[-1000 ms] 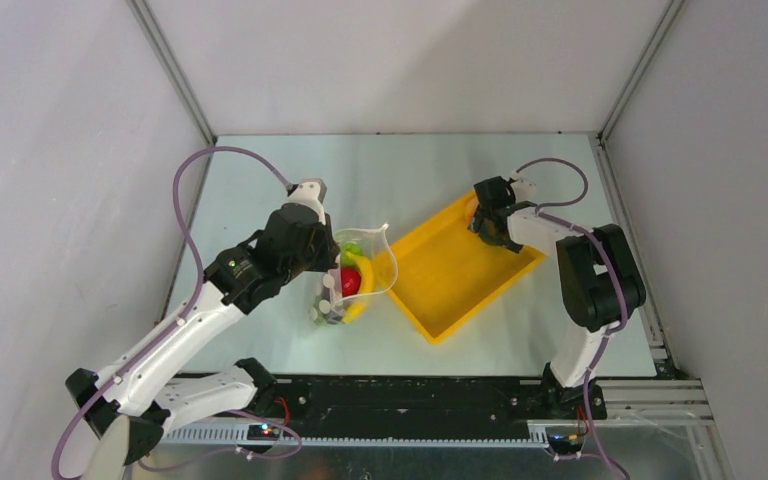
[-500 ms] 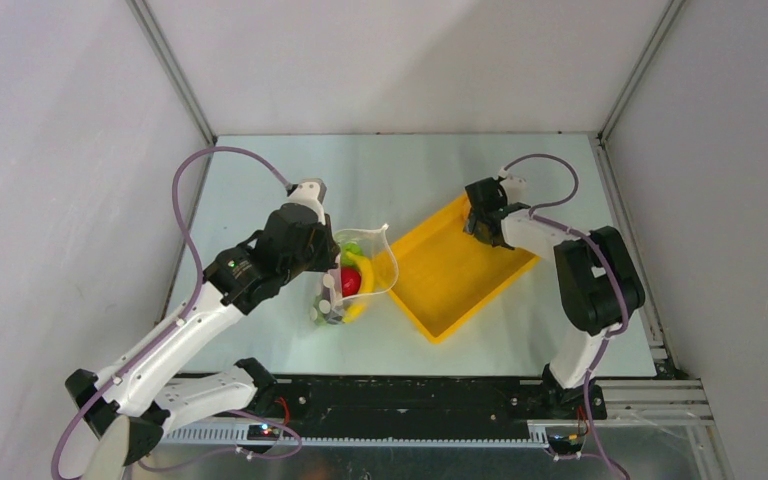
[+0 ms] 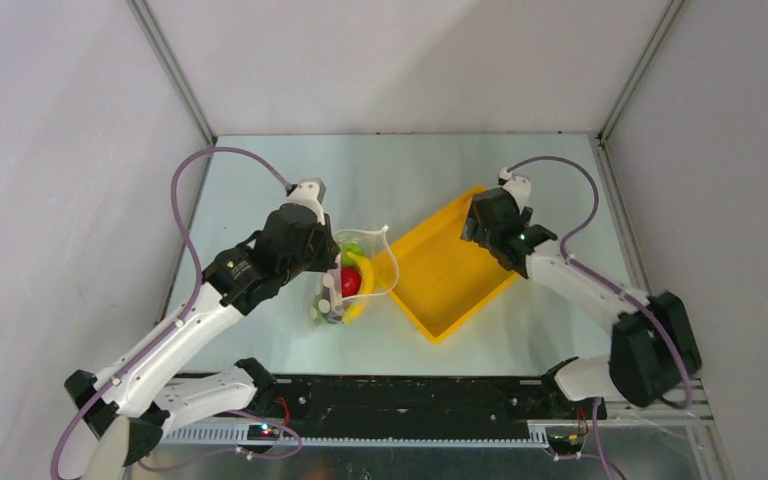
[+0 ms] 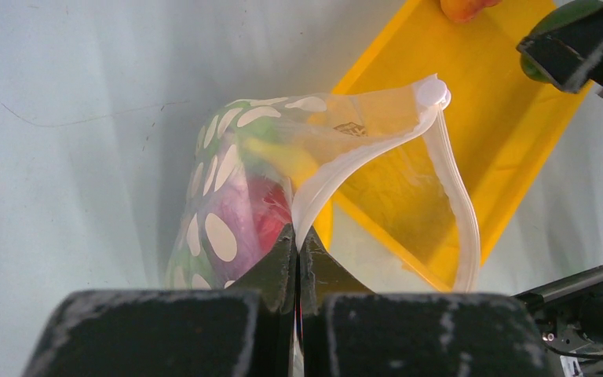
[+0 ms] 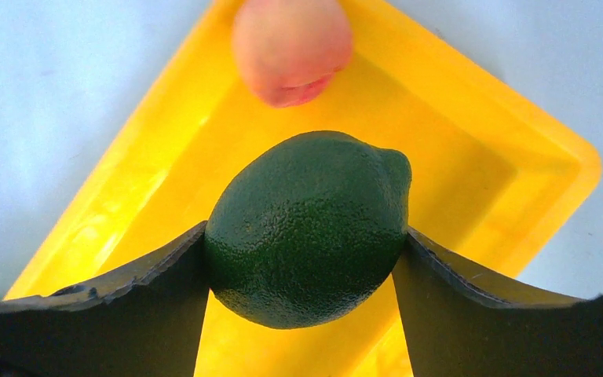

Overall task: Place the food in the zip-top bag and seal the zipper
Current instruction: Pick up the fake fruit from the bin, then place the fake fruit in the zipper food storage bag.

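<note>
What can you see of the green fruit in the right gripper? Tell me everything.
The green fruit is dark green and lime-shaped, rounded with a small nub at one end, its skin finely pebbled and matte like moulded plastic. The right gripper clamps it, one dark finger on each side, over the yellow tray. A peach lies in the tray beyond it, apart from it.

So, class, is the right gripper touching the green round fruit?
Touching: the right wrist view shows the right gripper clamping the green round fruit on both sides.
</note>
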